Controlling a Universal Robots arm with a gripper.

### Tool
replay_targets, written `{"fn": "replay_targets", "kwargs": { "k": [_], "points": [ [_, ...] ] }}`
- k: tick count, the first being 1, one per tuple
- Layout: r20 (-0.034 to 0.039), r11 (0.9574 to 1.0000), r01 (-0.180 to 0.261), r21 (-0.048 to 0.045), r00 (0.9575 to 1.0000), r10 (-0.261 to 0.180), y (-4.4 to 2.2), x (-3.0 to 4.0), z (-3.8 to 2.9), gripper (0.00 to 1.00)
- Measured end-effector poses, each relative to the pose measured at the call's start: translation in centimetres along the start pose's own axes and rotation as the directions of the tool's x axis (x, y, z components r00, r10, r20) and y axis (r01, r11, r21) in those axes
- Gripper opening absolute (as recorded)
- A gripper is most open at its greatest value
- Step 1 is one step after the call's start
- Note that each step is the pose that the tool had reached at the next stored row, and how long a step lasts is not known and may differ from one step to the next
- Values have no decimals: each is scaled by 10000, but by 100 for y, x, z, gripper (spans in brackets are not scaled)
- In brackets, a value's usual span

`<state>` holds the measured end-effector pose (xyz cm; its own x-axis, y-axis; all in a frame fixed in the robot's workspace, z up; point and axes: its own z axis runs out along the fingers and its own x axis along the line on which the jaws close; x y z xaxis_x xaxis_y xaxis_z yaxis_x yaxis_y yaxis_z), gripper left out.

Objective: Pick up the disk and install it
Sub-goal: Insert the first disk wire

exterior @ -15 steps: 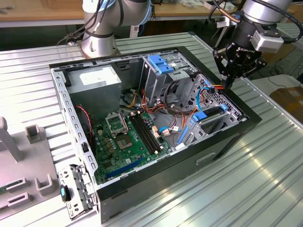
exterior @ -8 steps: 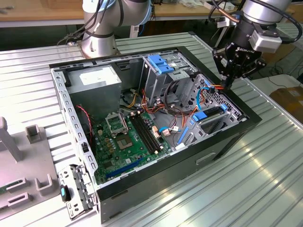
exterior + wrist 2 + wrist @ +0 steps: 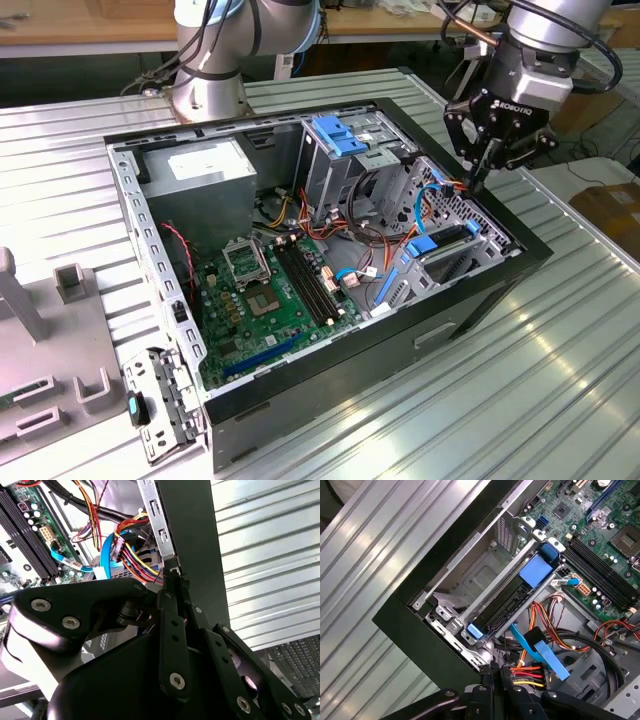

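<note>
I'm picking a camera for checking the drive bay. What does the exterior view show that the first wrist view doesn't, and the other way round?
Exterior view: the whole open computer case, the grey power supply, the arm's base, and the gripper, shut, at the case wall on the exterior view's right.
First wrist view: a close look down into the drive cage, where the disk sits between its blue rails, with a red-and-yellow cable bundle beside it.
Both: the green motherboard and the ridged metal table.
</note>
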<state>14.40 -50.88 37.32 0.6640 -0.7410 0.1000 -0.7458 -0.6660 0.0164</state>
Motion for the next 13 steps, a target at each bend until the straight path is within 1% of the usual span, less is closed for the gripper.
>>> {"fn": "replay_targets", "kwargs": {
  "k": [1,2,4,7,8,9,13],
  "points": [
    [6,9992,-402,-40,9992,402,7,-7,3,17],
    [10,9967,-812,-83,9967,812,16,-15,4,17],
    [13,9916,-1287,-130,9917,1288,30,-28,9,17],
    [13,9881,-1533,-157,9882,1533,39,-36,11,17],
    [13,9854,-1694,-173,9855,1695,43,-40,11,17],
    [13,9846,-1740,-177,9847,1740,44,-40,11,17],
    [13,9844,-1749,-179,9846,1750,44,-41,11,17]
  ]
}}
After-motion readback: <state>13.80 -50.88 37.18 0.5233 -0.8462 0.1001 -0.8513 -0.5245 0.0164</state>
